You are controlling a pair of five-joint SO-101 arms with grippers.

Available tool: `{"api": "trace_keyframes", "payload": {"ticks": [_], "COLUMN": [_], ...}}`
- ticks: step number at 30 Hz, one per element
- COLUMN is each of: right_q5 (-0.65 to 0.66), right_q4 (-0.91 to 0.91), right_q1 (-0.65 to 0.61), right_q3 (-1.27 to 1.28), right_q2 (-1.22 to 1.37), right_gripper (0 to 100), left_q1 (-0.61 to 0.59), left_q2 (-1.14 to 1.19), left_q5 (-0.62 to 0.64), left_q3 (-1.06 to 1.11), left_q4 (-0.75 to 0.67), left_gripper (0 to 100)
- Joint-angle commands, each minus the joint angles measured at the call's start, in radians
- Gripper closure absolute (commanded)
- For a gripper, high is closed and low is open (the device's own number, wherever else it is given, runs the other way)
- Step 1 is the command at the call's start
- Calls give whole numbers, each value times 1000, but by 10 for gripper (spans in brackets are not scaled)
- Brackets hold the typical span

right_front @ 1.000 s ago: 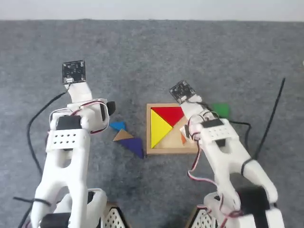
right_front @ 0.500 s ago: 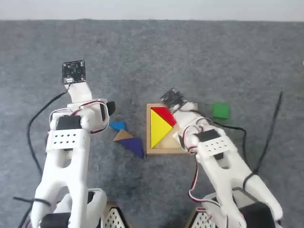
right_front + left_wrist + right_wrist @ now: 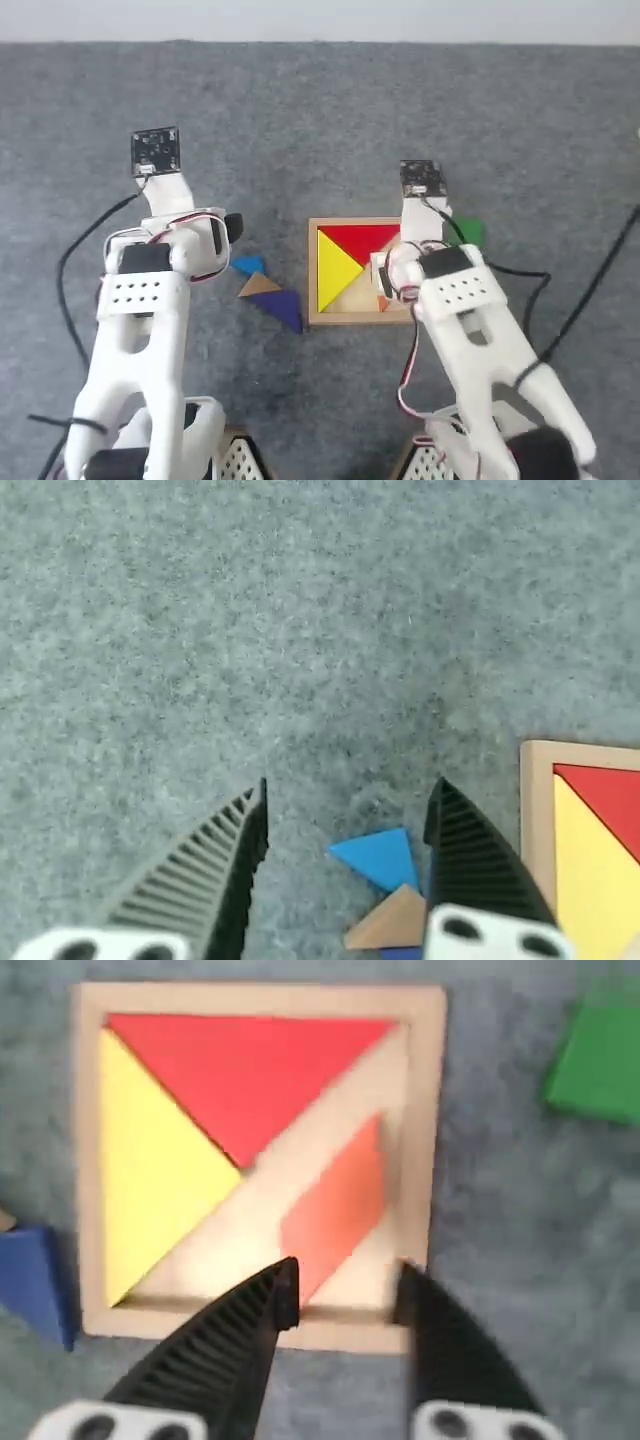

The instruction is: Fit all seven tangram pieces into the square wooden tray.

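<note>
The red triangle (image 3: 245,1065), yellow triangle (image 3: 155,1160) and orange parallelogram (image 3: 335,1210) lie flat inside the square wooden tray (image 3: 260,995), but the parallelogram is not yet seated. The right gripper (image 3: 345,1285) hangs released, jaws apart, above the tray's near rim, with the orange piece just ahead of its tips. The green square (image 3: 600,1060) lies on the surface beyond, off to one side. The left gripper (image 3: 350,805), also spread and empty, points down over the light blue triangle (image 3: 378,855), with the tan triangle (image 3: 395,925) closer in.
</note>
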Motion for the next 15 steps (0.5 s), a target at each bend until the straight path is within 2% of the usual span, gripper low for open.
{"api": "trace_keyframes", "payload": {"ticks": [1,9,15], "right_q5": [-219,-247,-247], "right_q4": [-31,-42,-50], "right_q1": [-13,-96,-61], "right_q3": [-64,-187,-253], "right_q2": [111,302,346], "right_gripper": [621,690,691], "left_q1": [0,0,0], "left_q2": [-3,-3,-3], "left_q5": [-2,-3,-5], "left_q3": [-7,-7,-7], "left_q4": [-21,-21,-21], "left_gripper": [750,750,750]}}
